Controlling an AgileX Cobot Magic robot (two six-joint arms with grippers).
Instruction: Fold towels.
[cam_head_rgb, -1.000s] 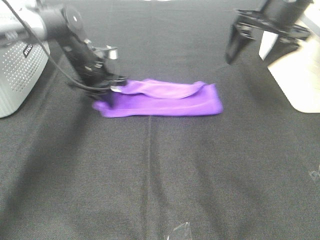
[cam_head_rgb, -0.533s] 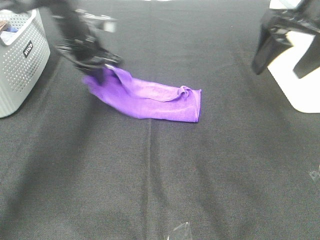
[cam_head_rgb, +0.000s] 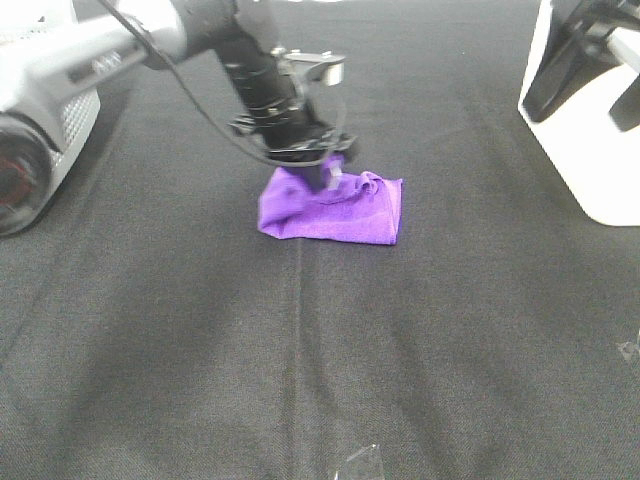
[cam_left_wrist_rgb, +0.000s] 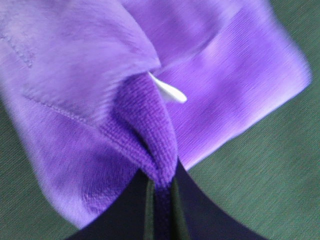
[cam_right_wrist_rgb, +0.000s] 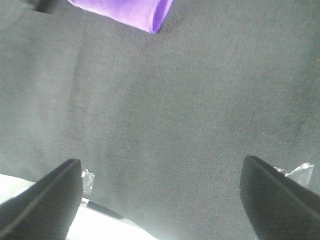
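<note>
The purple towel (cam_head_rgb: 335, 210) lies bunched and partly folded on the black cloth, near the middle of the high view. My left gripper (cam_head_rgb: 330, 170) is shut on a pinched fold of its edge and holds it over the towel's middle. In the left wrist view the purple cloth (cam_left_wrist_rgb: 100, 100) fills the frame, with its small white tag (cam_left_wrist_rgb: 167, 91) sticking out and the fold clamped between the fingers (cam_left_wrist_rgb: 176, 210). My right gripper (cam_head_rgb: 590, 75) is open and empty at the far right, well away from the towel. A corner of the towel (cam_right_wrist_rgb: 130, 11) shows in the right wrist view.
A grey perforated basket (cam_head_rgb: 75, 120) stands at the far left, partly behind my left arm. A white box (cam_head_rgb: 590, 150) stands at the right edge. Black cloth (cam_head_rgb: 320, 350) covers the table, with clear tape bits near the front edge (cam_head_rgb: 358, 465).
My left gripper has carried the towel's left end up and rightward over the rest, making the towel much shorter. My right gripper has drawn back towards the right edge.
</note>
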